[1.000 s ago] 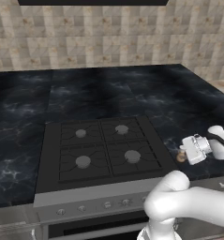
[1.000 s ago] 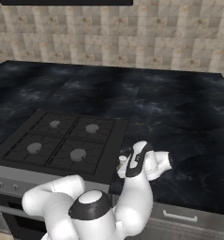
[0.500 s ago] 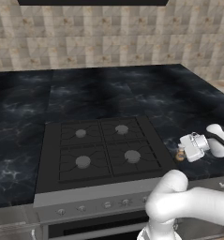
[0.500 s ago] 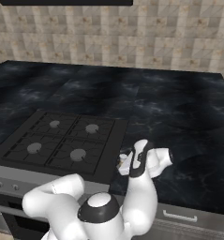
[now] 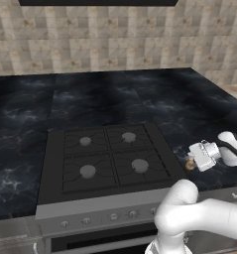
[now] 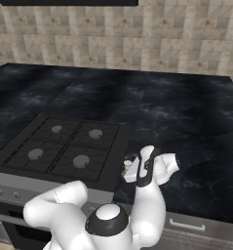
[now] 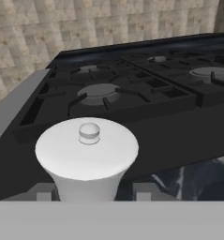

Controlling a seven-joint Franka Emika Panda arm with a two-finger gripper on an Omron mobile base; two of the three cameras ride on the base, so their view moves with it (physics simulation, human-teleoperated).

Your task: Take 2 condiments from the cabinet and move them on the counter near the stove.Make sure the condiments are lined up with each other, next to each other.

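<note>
Just right of the dark grey four-burner gas stove (image 5: 107, 158), low over the glossy black marble-look counter (image 5: 21, 124), sits the white two-finger gripper (image 5: 195, 159), and it has hardly moved since a second ago: in the left base view the hand was just right of the cooktop's edge, and now it hangs in about the same spot. Between its fingers there is a short orange-brown bottle with a white cap (image 5: 190, 164), the brown body peeking out just below the hand. The hand view looks straight over that domed white cap (image 7: 87, 149), with the fingers pressed in on either side of the bottle beneath it, and the stove grates stretching beyond. So the pinch holds.

What does the stillness mean? My read is that the arm is picking its spot: bottle low, close to the black surface, just beside the stove. Whether the base touches the counter I cannot tell. No slim red bottle on this stretch of counter, so lining up the pair looks a way off.
</note>
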